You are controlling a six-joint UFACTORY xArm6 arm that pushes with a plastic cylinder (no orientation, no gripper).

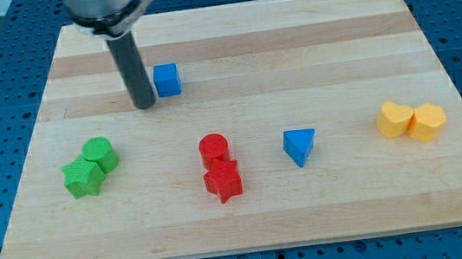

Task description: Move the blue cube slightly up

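The blue cube [167, 79] sits on the wooden board [308, 42] in the upper left part of the view. My tip [144, 105] rests on the board just left of the cube and slightly below it, a small gap apart. The dark rod rises from the tip to the view's top.
A blue triangular block [299, 146] lies right of centre. A red cylinder [213, 149] touches a red star block [223, 181] below it. A green cylinder [98, 153] and green star [83, 178] sit at the left. Two yellow blocks [411, 120] sit at the right.
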